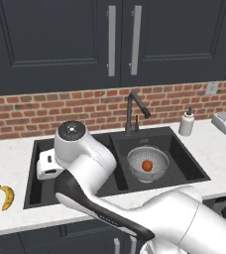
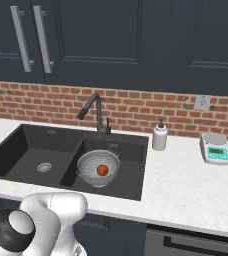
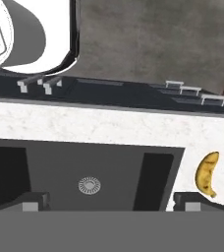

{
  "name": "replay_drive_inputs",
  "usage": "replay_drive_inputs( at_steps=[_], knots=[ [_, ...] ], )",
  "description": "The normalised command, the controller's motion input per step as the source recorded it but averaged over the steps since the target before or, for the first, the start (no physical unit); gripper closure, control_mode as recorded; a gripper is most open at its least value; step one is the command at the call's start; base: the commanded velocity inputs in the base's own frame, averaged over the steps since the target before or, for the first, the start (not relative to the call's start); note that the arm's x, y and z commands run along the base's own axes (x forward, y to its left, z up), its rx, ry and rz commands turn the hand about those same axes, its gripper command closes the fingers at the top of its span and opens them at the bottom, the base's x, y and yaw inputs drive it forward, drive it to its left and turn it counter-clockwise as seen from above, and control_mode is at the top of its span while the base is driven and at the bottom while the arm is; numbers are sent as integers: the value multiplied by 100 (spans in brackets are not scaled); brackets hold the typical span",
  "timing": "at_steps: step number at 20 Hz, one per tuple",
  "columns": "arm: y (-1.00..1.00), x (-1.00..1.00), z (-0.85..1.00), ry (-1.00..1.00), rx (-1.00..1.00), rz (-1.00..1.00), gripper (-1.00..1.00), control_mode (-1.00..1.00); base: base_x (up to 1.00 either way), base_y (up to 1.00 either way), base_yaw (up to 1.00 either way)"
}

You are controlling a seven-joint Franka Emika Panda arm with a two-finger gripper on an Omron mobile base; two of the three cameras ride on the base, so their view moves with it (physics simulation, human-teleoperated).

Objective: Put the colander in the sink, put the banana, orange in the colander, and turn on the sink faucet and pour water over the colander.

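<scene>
Colander (image 1: 147,164) sits in the sink's (image 1: 187,158) right-of-centre basin with the orange (image 1: 146,165) inside (two steps judged complete). Banana (image 1: 6,197) lies at lower left on the counter (image 1: 16,213), beside the sink's edge with open room around. Gripper (image 3: 111,201) hangs open over the left basin; next it must shift to the banana.

Light is even and diffuse, with no clear source. The white counter (image 1: 211,144) reads bright, the black sink (image 1: 184,161) beside it dull and glare-free. Shadows inside the sink are faint. Rendering is slightly soft and pixelated throughout.
</scene>
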Motion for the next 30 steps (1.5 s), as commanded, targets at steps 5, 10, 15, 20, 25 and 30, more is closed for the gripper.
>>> replay_drive_inputs(
  at_steps=[5, 10, 15, 20, 25, 30],
  knots=[
    [48, 51, -33, 2, 0, 0, -100, -100, 0, 0, 0],
    [45, 39, -49, 6, 0, 0, -100, -100, 0, 0, 0],
    [50, 17, -46, 4, -1, 0, -100, -100, 0, 0, 0],
    [46, 5, -15, 0, 0, 0, -100, -100, 0, 0, 0],
    [46, 0, -3, 0, 0, 0, -100, -100, 0, 0, 0],
    [32, 6, -4, 0, 0, 0, -100, -100, 0, 0, 0]
  ],
)
